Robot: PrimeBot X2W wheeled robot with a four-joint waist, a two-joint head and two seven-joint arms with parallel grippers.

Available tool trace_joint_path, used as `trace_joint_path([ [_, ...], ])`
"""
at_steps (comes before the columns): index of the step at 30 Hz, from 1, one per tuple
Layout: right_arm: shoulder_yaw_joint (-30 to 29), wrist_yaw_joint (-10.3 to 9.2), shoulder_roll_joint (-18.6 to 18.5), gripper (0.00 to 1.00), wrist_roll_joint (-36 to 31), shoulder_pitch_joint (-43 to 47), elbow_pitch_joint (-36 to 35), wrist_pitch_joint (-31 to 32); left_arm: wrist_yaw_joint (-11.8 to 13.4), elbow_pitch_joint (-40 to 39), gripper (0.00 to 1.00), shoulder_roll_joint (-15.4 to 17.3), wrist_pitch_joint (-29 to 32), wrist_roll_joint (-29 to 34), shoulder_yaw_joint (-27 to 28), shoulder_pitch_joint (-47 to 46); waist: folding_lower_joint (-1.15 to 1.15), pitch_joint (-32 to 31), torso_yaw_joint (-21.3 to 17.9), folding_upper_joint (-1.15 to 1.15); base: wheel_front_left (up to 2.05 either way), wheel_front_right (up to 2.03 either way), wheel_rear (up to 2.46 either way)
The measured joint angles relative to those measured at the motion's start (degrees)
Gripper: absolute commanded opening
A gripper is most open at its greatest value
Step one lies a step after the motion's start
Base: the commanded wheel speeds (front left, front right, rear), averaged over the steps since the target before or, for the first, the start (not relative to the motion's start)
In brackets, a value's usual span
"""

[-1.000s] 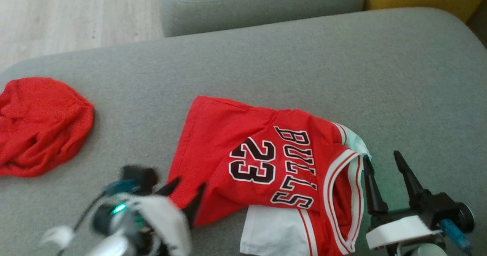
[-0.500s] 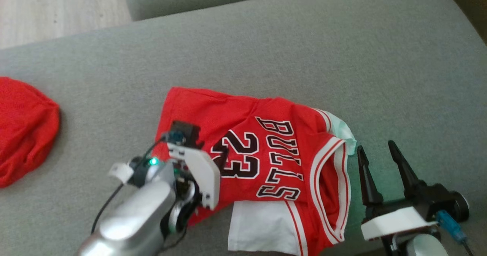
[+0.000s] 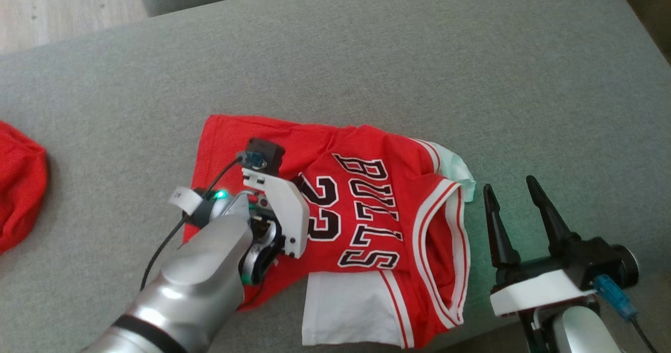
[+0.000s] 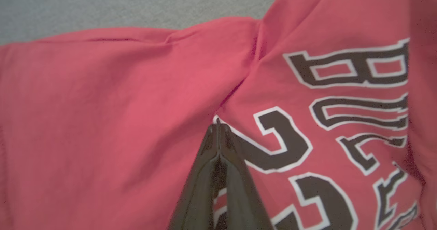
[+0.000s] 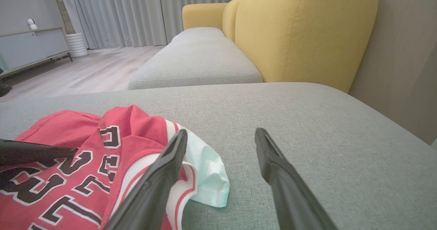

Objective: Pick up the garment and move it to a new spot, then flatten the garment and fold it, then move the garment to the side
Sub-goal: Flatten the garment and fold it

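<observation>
Left gripper, wide open a second ago, is now clenched on a crease of the red mesh basketball jersey with black lettering. The jersey lies mid grey sofa cushion, near the front edge. Pickup grasp looks made. Right gripper is spread and empty, beside the jersey's right edge.

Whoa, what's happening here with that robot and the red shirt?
A two-armed robot is starting to pick up a red Bulls jersey that lies crumpled on a grey sofa cushion. Its left end effector is closed at a crease near the number, apparently pinching the fabric, and the jersey is not yet lifted. The right end effector is open beside the jersey's white-trimmed edge, holding nothing. Another red garment lies off to the left.
</observation>
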Motion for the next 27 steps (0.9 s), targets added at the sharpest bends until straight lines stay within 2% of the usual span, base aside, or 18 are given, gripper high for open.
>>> trace_joint_path([
  [5,0.0,0.0,0.0,1.0,0.05,0.0,0.0,0.0,-0.98,3.15,0.0,-1.22,-2.21,-0.6,1.42,-2.41,0.0,0.02,-0.79,0.0,0.0,0.0,0.0],
  [14,0.59,0.0,0.0,1.0,0.05,-0.1,-0.09,0.0,3.05,10.01,0.0,-0.76,-10.69,-0.82,7.1,-10.52,0.0,1.71,-2.39,0.0,0.0,0.0,0.0],
  [24,1.4,0.0,0.0,1.0,0.04,-2.43,-0.27,0.0,5.08,19.33,0.0,0.08,-20.26,-0.46,10.57,-15.05,0.0,4.15,-4.52,0.0,0.0,0.0,0.0],
  [27,1.41,0.0,0.0,1.0,0.04,-2.44,-0.27,0.0,6.76,20.79,0.0,0.15,-22.36,-0.32,11.9,-15.81,0.0,4.33,-4.59,0.0,0.0,0.0,0.0],
])
